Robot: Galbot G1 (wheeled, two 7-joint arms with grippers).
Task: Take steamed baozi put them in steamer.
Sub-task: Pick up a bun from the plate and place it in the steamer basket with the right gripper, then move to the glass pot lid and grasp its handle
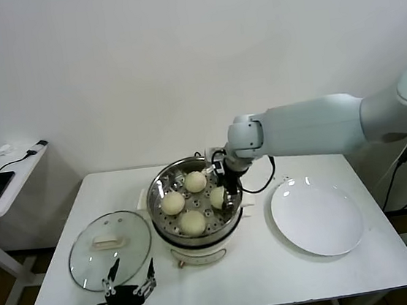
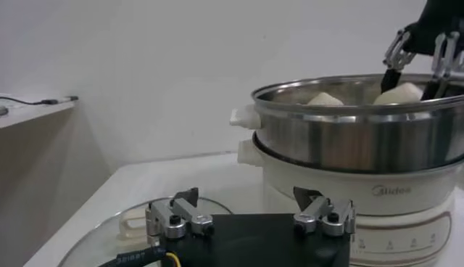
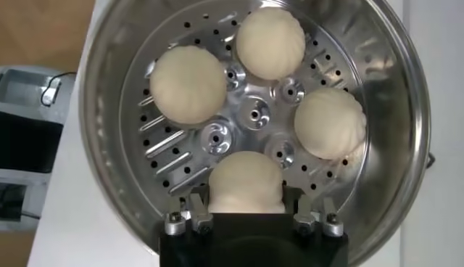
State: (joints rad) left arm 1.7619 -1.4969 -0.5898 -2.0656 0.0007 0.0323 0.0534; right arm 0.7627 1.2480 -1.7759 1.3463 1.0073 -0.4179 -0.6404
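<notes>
From the head camera, four buns are seen on the tray of the steamer, the right gripper closed around the fourth, while the left gripper is parked wide open by the glass lid. From the right wrist, that bun is shown pinched at its sides between the fingers; soft, light dough is judged easily dented, so a gentle hold low on the flanks is advised.

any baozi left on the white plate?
No, the white plate is bare; all four baozi sit in the steamer.

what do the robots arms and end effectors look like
The right arm is smooth glossy white with rounded joints and a black cable looping under its wrist. Both end effectors, right and left, are black with silvery metal finger links and dark tips.
</notes>
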